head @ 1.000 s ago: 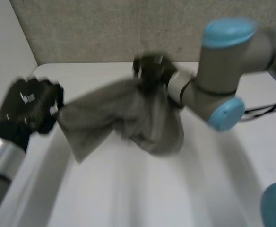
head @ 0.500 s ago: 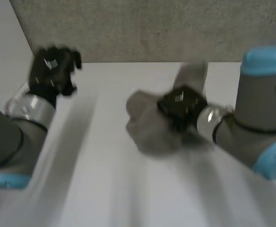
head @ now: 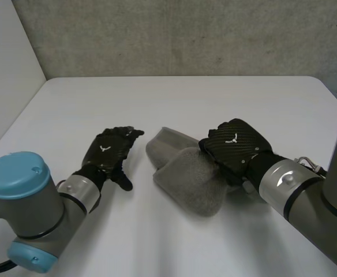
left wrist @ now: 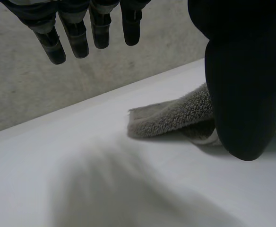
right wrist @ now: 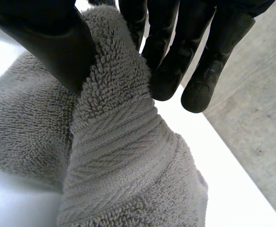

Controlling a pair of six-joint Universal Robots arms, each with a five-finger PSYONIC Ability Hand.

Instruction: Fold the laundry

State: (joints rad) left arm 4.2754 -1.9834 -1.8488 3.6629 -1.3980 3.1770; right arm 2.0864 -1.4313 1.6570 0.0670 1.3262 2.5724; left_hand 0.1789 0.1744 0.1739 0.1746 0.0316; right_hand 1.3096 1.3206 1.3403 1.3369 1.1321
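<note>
A grey towel [head: 183,173] lies bunched in the middle of the white table [head: 174,98]. My right hand [head: 233,147] rests on its right part, and in the right wrist view its thumb [right wrist: 53,45] and fingers [right wrist: 171,52] pinch a thick fold of the towel [right wrist: 114,118]. My left hand [head: 108,151] hovers just left of the towel, apart from it, with fingers straight. In the left wrist view its fingers [left wrist: 76,33] and thumb [left wrist: 239,85] are spread, and a towel corner [left wrist: 171,118] lies on the table beyond them.
A grey wall [head: 180,34] runs along the table's far edge. A white side panel [head: 7,75] stands at the left.
The towel hung stretched between both raised hands; my left hand let go of it and came down open beside it. My right hand has lowered the towel onto the table.
</note>
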